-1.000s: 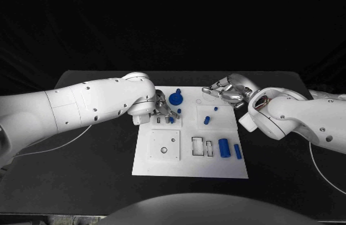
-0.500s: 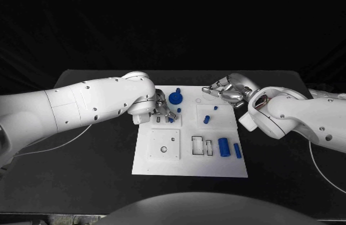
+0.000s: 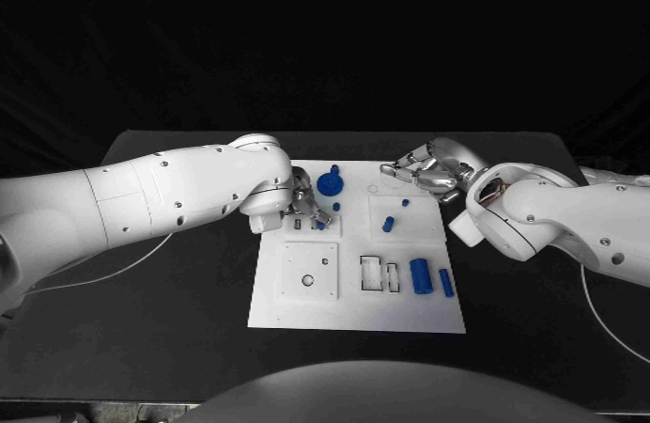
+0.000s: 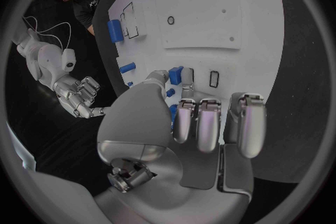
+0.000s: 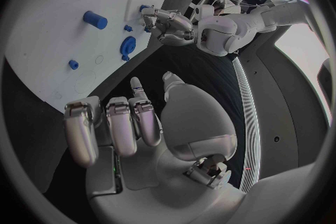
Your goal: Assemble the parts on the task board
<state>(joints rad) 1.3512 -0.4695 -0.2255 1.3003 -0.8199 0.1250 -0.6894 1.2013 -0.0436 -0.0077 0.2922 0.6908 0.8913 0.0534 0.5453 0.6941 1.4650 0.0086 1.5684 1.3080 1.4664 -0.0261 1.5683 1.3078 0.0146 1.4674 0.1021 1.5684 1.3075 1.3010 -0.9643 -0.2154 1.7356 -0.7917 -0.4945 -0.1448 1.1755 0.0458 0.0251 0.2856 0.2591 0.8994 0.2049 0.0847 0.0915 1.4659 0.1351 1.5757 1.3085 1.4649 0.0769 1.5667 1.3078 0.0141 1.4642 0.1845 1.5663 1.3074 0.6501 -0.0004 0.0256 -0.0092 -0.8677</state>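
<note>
Black matte surface (image 3: 162, 348) carries the task board (image 3: 355, 315), a flat white rectangular plate lying between the two arms. Left arm (image 3: 149, 193), white glossy shell, reaches in over the board's far-left corner region; right arm (image 3: 569, 218), same finish, lies off the board's far-right edge. Left hand (image 3: 303, 207), silver metal, sits low over the board's left side with its fingers (image 4: 197, 123) curled downward side by side; a small blue block (image 4: 175, 74) sits just beyond the thumb tip, touching or very near it, but I cannot tell whether it is pinched. Right hand (image 3: 426, 174) hovers at the board's far-right corner, fingers (image 5: 112, 129) loosely bent and apart, nothing in them. Blue gear-like knob (image 3: 332, 185), round with a stem, stands just beside the left hand, on its far side. Raised white square plate (image 3: 310, 272) with a small round hole lies nearer the robot than the left hand. Two blue cylinders (image 3: 422, 277) lie side by side on the board's near-right part, well apart from both hands. A short blue peg (image 3: 389, 224) lies between the two hands, tilted.
</note>
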